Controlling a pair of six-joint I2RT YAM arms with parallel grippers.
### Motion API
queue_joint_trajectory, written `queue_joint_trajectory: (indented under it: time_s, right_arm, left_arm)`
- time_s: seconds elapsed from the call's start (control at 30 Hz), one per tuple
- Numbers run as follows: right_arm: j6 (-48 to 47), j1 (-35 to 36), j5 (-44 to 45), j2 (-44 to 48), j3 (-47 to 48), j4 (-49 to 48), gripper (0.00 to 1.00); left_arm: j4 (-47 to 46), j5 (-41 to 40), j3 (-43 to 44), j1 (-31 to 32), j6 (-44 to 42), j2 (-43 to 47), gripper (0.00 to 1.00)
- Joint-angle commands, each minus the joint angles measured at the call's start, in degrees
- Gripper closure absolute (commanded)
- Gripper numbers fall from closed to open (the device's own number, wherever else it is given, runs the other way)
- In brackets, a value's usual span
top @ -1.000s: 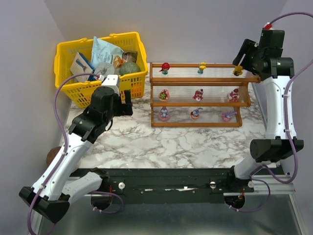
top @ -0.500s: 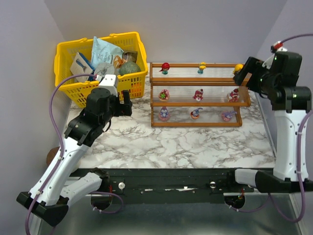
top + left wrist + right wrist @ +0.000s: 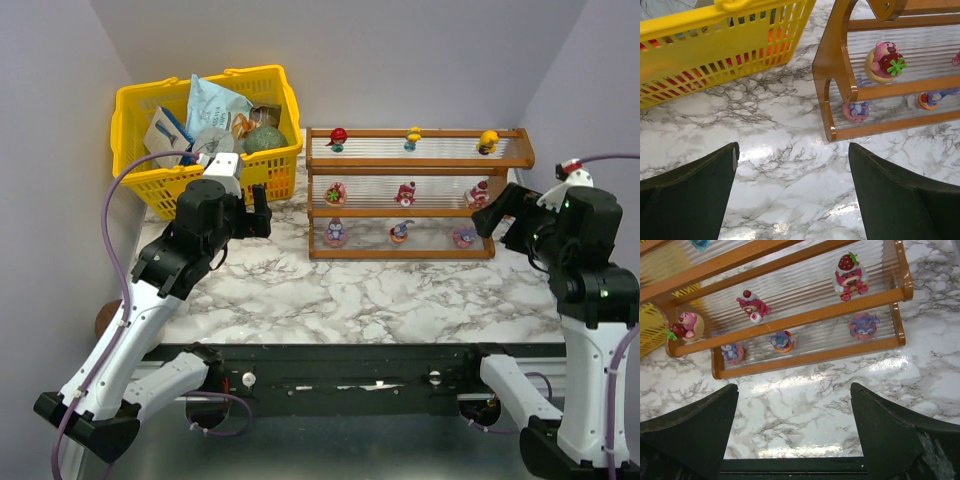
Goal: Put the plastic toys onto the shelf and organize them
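Observation:
The shelf point(image 3: 410, 211) stands at the back middle of the marble table, with three plastic toys on each tier. A yellow toy point(image 3: 488, 141) sits at the right end of the top tier, a red one point(image 3: 338, 137) at the left end. My right gripper point(image 3: 500, 215) is open and empty, in front of the shelf's right end. Its wrist view shows the shelf point(image 3: 790, 320), a strawberry-capped pink toy point(image 3: 851, 276) and the open gripper point(image 3: 792, 425). My left gripper point(image 3: 258, 210) is open and empty, left of the shelf. Its wrist view shows the gripper point(image 3: 792, 190), the shelf frame point(image 3: 832, 75) and a round pink toy point(image 3: 883, 61).
A yellow basket point(image 3: 140, 160) full of packets and jars stands at the back left, close behind my left gripper; it also shows in the left wrist view point(image 3: 715, 45). Walls close in at the back and on both sides.
My right arm has come down and back from the top tier's right end, leaving the yellow toy there. My left arm has barely moved.

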State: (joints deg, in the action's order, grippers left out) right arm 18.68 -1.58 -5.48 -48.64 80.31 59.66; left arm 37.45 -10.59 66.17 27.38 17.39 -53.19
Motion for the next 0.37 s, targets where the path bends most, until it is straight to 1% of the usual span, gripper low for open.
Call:
queue_joint_trajectory:
  time_s: [0.0, 0.03, 0.1, 0.2, 0.33]
  right_arm:
    - [4.3, -0.3, 5.1, 4.3, -1.3, -0.4, 0.0]
    - [4.7, -0.3, 6.7, 4.4, -0.6, -0.2, 0.0]
    - [4.9, -0.3, 7.1, 4.2, 0.1, 0.2, 0.0]
    - [5.1, -0.3, 7.1, 3.8, 0.9, 0.4, 0.0]
    - [5.5, -0.3, 6.5, 3.2, 0.8, 0.5, 0.0]
  left_arm:
    - [-0.4, 0.4, -0.5, -0.2, -0.2, 0.1, 0.01]
    - [-0.4, 0.5, -0.5, -0.2, -0.2, -0.1, 0.01]
    - [-0.8, 0.5, -0.3, -0.2, -0.2, -0.7, 0.01]
    - [-1.1, 0.3, 0.1, -0.2, -0.4, -1.4, 0.01]
    - [-1.1, -2.0, 0.9, -0.3, -0.3, -2.0, 0.01]
